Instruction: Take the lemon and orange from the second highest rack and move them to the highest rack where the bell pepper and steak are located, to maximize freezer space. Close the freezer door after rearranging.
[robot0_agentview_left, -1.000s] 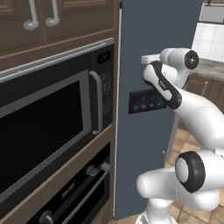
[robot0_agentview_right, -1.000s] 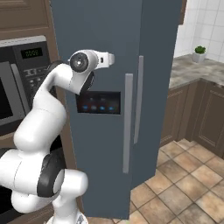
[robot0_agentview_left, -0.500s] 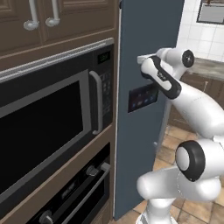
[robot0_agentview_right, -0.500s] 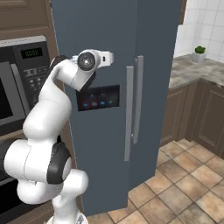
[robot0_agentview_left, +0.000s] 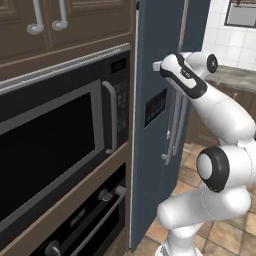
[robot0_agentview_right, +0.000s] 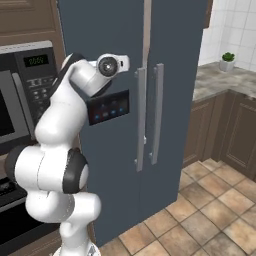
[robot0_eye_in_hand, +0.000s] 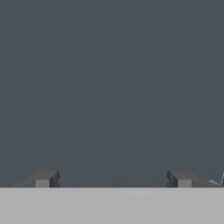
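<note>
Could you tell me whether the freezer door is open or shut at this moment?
Shut. The freezer door lies flush beside its neighbour, both grey handles side by side, no interior or shelves showing. The gripper faces its plain blue surface.

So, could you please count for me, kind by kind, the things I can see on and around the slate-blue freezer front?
Grey bar handles: 2
Black panel: 1
Microwave: 1
Oven: 1
Potted plant: 1
Total: 6
</note>
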